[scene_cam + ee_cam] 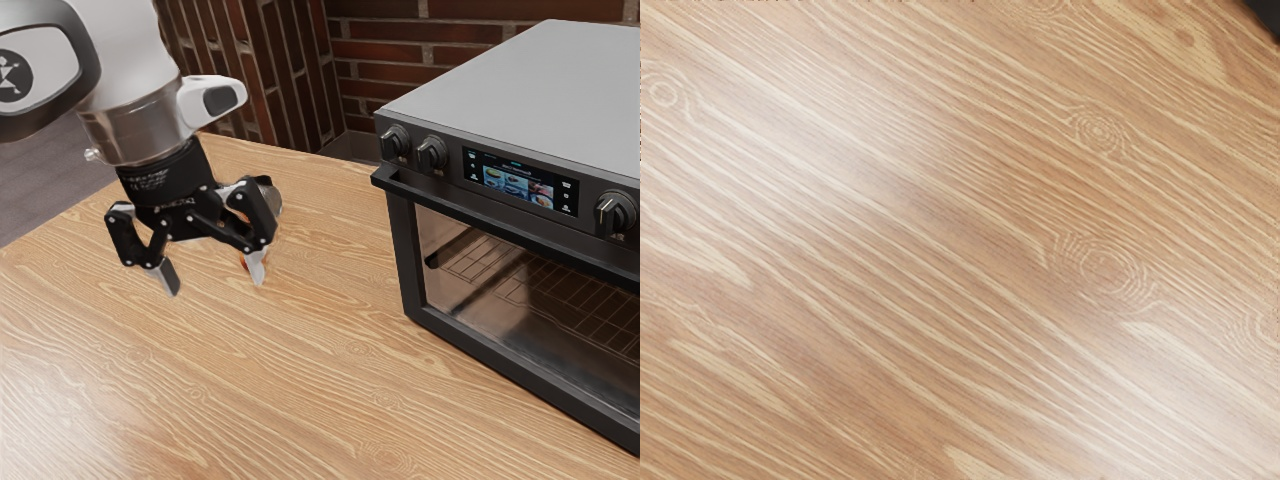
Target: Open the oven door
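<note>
Since the oven door stands upright and closed beneath the countertop oven's control panel, we take the step in hand to be the approach, with the pulling still to do. Our fingers are released, spread apart with nothing between them, and they hang above the wooden bench, well apart from the oven toward the exterior view's left. The door's bar handle runs along its top edge, just below the knobs. Next, we should carry the hand across to that bar, line the fingers up on either side of it or hook it from above, then draw it outward and down. We judge that coming in too high could knock a knob, and a loose hold could slip off the bar.
</note>
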`<state>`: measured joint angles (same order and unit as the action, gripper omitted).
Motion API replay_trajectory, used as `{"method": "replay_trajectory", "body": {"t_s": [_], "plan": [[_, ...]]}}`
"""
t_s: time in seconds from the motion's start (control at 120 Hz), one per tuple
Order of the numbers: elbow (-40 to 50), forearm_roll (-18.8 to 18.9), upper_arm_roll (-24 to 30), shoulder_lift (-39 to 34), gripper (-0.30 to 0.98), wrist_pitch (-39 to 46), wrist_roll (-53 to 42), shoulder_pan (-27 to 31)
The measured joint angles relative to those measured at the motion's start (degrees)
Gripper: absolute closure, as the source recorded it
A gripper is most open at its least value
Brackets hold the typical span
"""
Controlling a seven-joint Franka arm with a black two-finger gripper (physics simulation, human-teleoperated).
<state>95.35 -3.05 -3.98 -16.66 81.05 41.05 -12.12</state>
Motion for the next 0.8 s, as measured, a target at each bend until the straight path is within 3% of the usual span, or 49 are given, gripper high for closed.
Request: {"method": "replay_trajectory", "body": {"t_s": [0.233, 0.392, 0.575, 0.8], "plan": [[9.6, -1.0, -2.8, -13.6, 0.00, 3.4, 1.1, 0.1], [11.6, -8.6, -3.5, -12.5, 0.00, 14.0, 13.0, -5.5], [13.5, -10.2, -3.7, -10.1, 0.00, 24.9, 26.0, -13.4], [14.0, -10.2, -3.5, -8.9, 0.00, 34.0, 38.2, -16.7]]}}
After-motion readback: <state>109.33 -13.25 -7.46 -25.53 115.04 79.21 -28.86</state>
